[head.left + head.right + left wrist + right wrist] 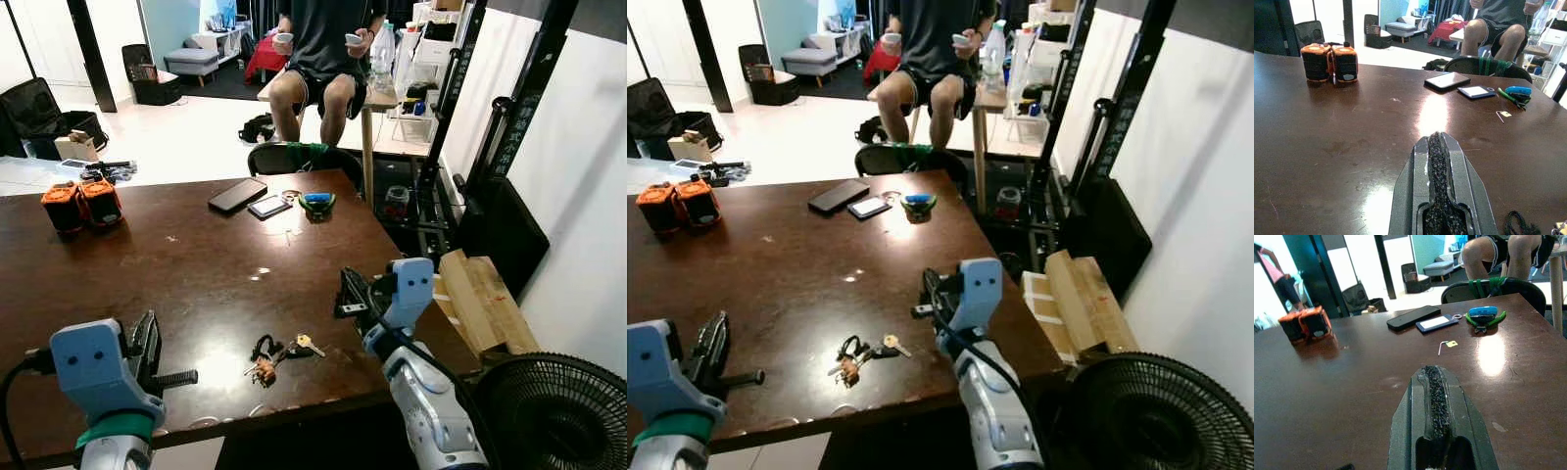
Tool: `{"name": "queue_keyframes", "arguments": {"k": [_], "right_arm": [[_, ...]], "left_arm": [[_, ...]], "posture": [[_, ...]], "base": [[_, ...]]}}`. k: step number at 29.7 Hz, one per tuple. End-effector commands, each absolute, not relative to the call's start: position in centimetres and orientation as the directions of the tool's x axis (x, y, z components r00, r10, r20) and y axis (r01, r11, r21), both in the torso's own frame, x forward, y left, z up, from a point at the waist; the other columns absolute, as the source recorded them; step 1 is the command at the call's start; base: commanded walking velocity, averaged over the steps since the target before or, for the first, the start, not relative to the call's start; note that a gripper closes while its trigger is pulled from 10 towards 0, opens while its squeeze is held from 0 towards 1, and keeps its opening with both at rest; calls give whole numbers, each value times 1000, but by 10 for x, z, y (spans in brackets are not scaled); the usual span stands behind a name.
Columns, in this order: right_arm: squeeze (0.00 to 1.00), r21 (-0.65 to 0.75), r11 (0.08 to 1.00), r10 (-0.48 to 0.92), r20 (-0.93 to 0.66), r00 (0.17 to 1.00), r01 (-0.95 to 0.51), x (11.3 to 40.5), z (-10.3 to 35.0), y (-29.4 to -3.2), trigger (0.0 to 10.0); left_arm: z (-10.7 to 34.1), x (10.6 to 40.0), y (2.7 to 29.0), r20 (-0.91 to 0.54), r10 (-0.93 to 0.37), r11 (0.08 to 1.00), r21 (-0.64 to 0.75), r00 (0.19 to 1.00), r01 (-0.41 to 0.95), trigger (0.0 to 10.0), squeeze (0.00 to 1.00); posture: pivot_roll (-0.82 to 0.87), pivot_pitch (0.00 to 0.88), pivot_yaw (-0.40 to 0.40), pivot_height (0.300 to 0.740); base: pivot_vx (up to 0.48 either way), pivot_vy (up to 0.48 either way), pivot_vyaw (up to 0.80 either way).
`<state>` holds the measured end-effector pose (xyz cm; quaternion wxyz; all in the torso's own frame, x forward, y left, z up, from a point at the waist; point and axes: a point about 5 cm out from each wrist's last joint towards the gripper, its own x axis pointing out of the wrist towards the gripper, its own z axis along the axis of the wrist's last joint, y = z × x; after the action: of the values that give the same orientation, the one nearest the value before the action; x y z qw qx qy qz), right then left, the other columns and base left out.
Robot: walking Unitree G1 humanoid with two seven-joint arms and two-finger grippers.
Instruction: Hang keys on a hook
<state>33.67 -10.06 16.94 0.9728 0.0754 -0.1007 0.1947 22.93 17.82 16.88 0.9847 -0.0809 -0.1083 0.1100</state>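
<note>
Keys (279, 352) lie in one small bunch near the near edge of the dark table (196, 284), between your two grippers; you can't make out how many are on it. Far on the table you have two orange-black packs (81, 204), one phone (237, 195), one card (268, 207) and one green-blue tool (316, 203). Your left gripper (1440, 166) and right gripper (1434, 396) both hover low over the wood, fingers pressed together, pointing toward the far side. A seated person (323, 49) is cut off at the chest.
</note>
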Motion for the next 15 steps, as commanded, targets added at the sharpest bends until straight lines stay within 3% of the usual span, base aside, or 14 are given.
{"name": "queue_keyframes", "arguments": {"k": [1,9,15], "right_arm": [[0,92,911,379,201,903,-402,334,164,-99,10000],[0,84,917,370,185,911,-390,333,160,-101,10000],[0,84,915,376,181,909,-395,333,159,-99,10000]], "left_arm": [[166,228,178,188,229,963,-184,955,-195,10000,0],[166,227,178,188,218,965,-191,958,-182,10000,0],[167,228,177,193,209,966,-193,959,-172,10000,0]], "posture": [[-38,9,79,740],[-38,9,79,740],[-43,6,84,740]], "base": [[0,0,0],[0,0,0],[-266,0,0]]}}
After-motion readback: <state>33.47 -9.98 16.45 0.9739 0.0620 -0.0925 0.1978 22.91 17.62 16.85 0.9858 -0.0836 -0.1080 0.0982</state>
